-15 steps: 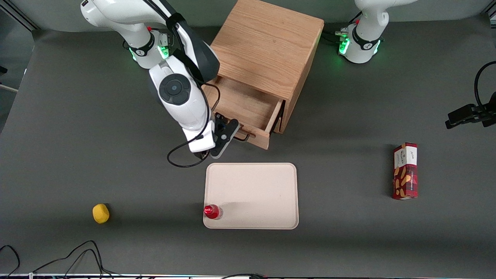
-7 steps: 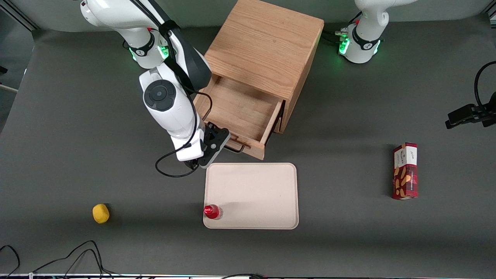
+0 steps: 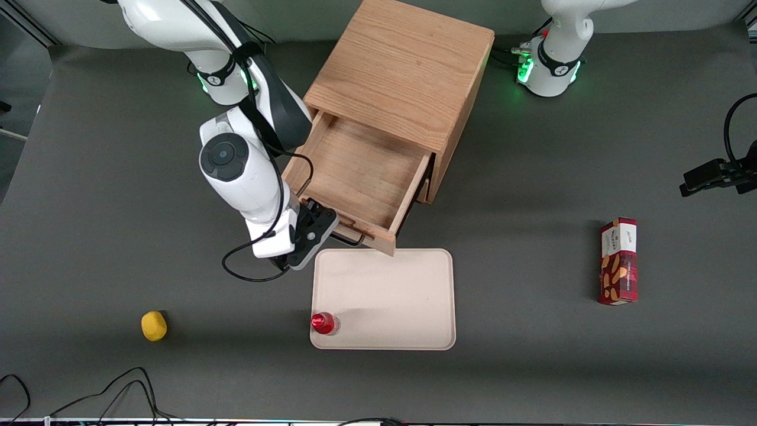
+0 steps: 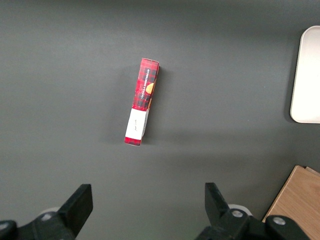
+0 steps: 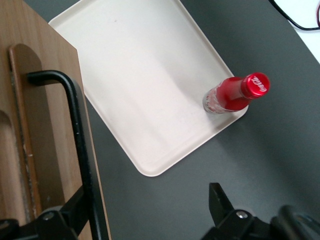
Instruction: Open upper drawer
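Observation:
The light oak cabinet (image 3: 402, 71) stands near the middle of the table. Its upper drawer (image 3: 361, 171) is pulled well out and its wooden inside is empty. The drawer's front (image 5: 40, 125) carries a black wire handle (image 3: 350, 238). My gripper (image 3: 324, 223) is right at that front, beside the handle. In the right wrist view the gripper (image 5: 150, 200) is open wide. One finger (image 5: 75, 205) sits against the handle bar (image 5: 80, 135); the other is well apart from it, over bare table.
A cream tray (image 3: 384, 299) lies just in front of the drawer, nearer the camera, and the drawer's front corner reaches its edge. A red-capped bottle (image 3: 323, 323) stands on the tray's near corner. A yellow ball (image 3: 154, 326) and a red box (image 3: 618, 260) lie farther off.
The drawer has slid farther out of the cabinet toward the tray. My gripper and arm have moved with its front, toward the camera and the working arm's end.

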Controlling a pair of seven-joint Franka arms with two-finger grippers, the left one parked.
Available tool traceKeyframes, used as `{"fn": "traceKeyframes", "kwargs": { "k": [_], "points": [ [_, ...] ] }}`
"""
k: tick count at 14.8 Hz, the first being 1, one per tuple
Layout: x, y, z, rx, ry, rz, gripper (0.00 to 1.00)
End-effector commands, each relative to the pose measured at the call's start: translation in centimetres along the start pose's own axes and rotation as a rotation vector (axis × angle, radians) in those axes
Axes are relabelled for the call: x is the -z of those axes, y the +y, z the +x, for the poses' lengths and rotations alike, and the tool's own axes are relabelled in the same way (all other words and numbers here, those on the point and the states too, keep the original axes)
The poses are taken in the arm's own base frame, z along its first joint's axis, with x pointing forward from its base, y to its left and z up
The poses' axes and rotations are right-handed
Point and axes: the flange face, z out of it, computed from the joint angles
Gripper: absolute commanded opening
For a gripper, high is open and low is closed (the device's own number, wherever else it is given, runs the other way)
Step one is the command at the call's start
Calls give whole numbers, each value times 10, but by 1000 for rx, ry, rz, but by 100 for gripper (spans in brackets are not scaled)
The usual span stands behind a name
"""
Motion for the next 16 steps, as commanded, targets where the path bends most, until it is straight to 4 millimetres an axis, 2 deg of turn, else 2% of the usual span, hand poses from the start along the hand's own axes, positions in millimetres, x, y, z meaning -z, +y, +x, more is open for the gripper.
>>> {"fn": "traceKeyframes", "kwargs": {
  "k": [1, 7, 16],
  "points": [
    [-11, 25, 7, 7, 36, -62, 100],
    [-11, 54, -4, -13, 43, -62, 100],
    [-7, 41, 3, -42, 64, 19, 100]
  ]
}}
